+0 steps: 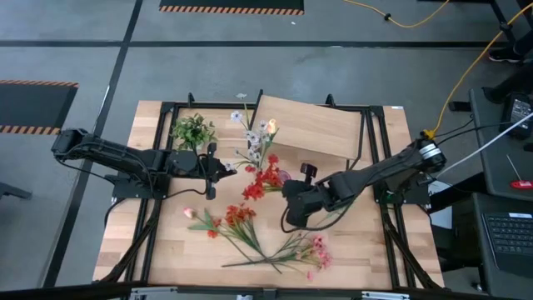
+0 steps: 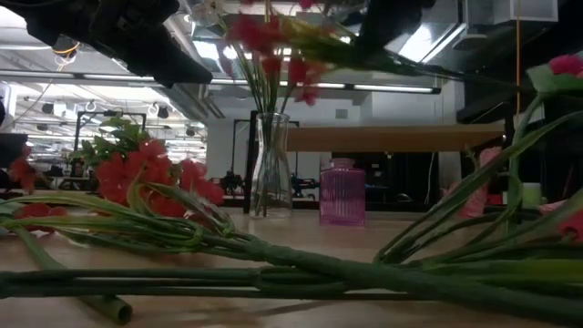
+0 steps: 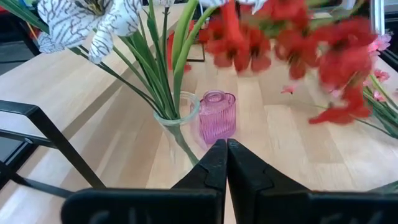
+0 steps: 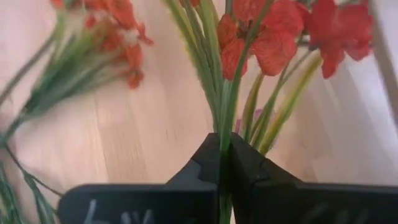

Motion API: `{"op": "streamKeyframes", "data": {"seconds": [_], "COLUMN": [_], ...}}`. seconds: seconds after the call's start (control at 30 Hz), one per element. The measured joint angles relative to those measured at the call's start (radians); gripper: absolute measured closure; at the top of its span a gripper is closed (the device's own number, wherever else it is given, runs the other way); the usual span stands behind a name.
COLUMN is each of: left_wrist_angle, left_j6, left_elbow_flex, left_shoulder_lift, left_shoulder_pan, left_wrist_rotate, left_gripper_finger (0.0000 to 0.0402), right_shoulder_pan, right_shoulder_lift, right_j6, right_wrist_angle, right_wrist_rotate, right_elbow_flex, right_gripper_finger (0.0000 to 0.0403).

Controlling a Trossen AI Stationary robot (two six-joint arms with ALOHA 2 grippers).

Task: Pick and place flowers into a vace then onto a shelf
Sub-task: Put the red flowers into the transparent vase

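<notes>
My right gripper is shut on a bunch of red flowers, carried in the air near a clear glass vase. That vase stands on the table and holds white and pale yellow stems. A small pink ribbed vase stands beside it. My left gripper is shut and empty, just left of the glass vase. Orange-red flowers and pink flowers lie flat near the table's near edge. The shelf stands at the far side. My right gripper pinches the green stalks of the red flower bunch between its two fingers, several stalks together. The stalks run forward out of the fingers, with the red blooms ahead toward the glass vase. The bunch is lifted clear of the table.
A green leafy tuft sits at the table's far left. Black frame bars run along both sides of the table. Long stalks of the lying flowers cross the near part of the tabletop.
</notes>
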Motion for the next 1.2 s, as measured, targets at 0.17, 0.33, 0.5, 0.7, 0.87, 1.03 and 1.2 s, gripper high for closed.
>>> {"op": "streamKeyframes", "data": {"seconds": [0.17, 0.33, 0.5, 0.7, 0.87, 1.03, 1.2], "left_wrist_angle": [0.000, 0.000, -0.001, -0.004, -0.004, -0.001, -0.001], "left_j6": [-0.002, -0.017, -0.026, -0.045, -0.045, -0.063, -0.071], "left_elbow_flex": [0.000, 0.000, 0.000, 0.000, 0.000, 0.000, 0.000], "left_shoulder_lift": [0.000, 0.000, 0.000, 0.000, 0.000, 0.000, 0.000], "left_shoulder_pan": [0.000, 0.000, 0.000, 0.000, 0.000, 0.000, 0.000], "left_wrist_rotate": [0.000, 0.000, 0.000, 0.000, 0.000, 0.001, 0.000], "left_gripper_finger": [0.0399, 0.0395, 0.0395, 0.0399, 0.0396, 0.0398, 0.0399], "right_shoulder_pan": [0.002, 0.002, 0.002, -0.009, -0.050, -0.138, -0.195], "right_shoulder_lift": [-0.026, -0.078, -0.156, -0.271, -0.343, -0.352, -0.352], "right_j6": [-0.091, -0.188, -0.316, -0.428, -0.530, -0.576, -0.632], "right_wrist_angle": [0.138, 0.307, 0.573, 0.918, 1.211, 1.419, 1.521], "right_wrist_rotate": [0.005, 0.014, 0.009, -0.086, -0.202, -0.372, -0.503], "right_elbow_flex": [-0.045, -0.107, -0.243, -0.474, -0.624, -0.680, -0.680], "right_gripper_finger": [0.0395, 0.0395, 0.0395, 0.0395, 0.0395, 0.0395, 0.0395]}}
